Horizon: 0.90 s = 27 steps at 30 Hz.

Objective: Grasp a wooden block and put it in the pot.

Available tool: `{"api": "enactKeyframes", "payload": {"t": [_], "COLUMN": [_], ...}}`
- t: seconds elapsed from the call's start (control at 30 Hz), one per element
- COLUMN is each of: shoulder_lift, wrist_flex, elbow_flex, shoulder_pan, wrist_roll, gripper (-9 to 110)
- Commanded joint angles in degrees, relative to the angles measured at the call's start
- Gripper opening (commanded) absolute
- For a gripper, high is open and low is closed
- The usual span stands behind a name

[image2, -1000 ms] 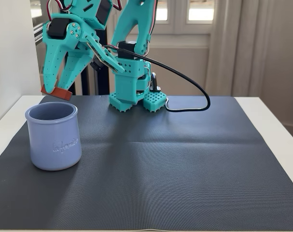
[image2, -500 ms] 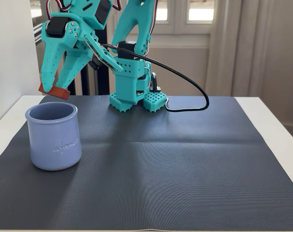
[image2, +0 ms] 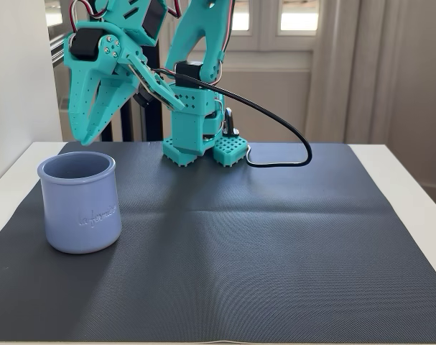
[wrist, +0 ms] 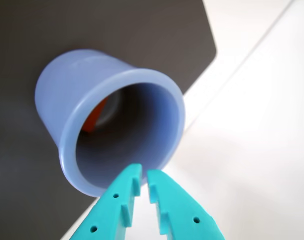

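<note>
At left in the fixed view we see a glossy, smooth pot (image2: 79,203) on a ribbed, rubbery dark mat (image2: 261,244); the gripper (image2: 87,140) looks plastic.

**A bright room behind a white worktop**

In the fixed view a white worktop (image2: 411,180) carries a dark ribbed mat (image2: 275,244) with a faint crease across its middle. Behind it stand pale walls, a window (image2: 289,18) with white frames letting in daylight, and light curtains (image2: 361,72) at the right. A white wall (image2: 16,79) rises at the left.
</note>
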Motion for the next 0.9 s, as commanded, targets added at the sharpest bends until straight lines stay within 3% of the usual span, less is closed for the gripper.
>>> {"api": "enactKeyframes", "payload": {"t": [0.0,0.17,0.87], "shoulder_lift": [1.93,7.38,63.54], "wrist_flex": [-0.09,0.79,1.05], "elbow_flex": [-0.26,2.29,36.21], "shoulder_pan": [-2.02,-6.24,-32.43], "wrist_roll": [-0.18,-0.26,-0.26], "gripper": [0,0,0]}}
